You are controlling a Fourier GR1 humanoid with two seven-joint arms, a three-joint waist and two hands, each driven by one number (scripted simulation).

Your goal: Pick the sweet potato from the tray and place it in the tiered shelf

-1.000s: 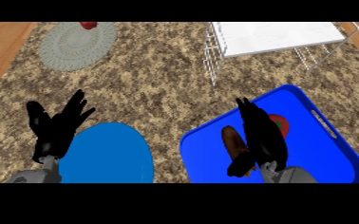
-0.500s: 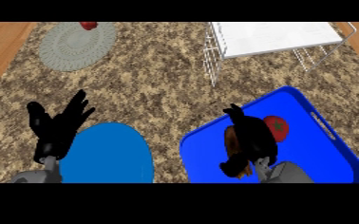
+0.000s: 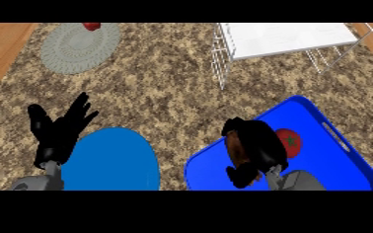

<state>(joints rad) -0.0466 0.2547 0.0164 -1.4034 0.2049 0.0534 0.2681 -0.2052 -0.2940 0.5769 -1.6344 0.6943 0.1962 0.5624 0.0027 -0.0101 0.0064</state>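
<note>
The brown sweet potato lies on the blue tray at the lower right, mostly hidden. My right hand is over it with its fingers curled round it. A red tomato lies on the tray just right of that hand. The white wire tiered shelf stands at the back right, well beyond the tray. My left hand rests open at the lower left, fingers up, at the edge of a blue plate.
A grey round mat lies at the back left with a small red object on its far edge. A wooden strip borders the counter on the left.
My right hand has gone from straight fingers above the tray to curled fingers closed down round the sweet potato. The left hand has not moved.
</note>
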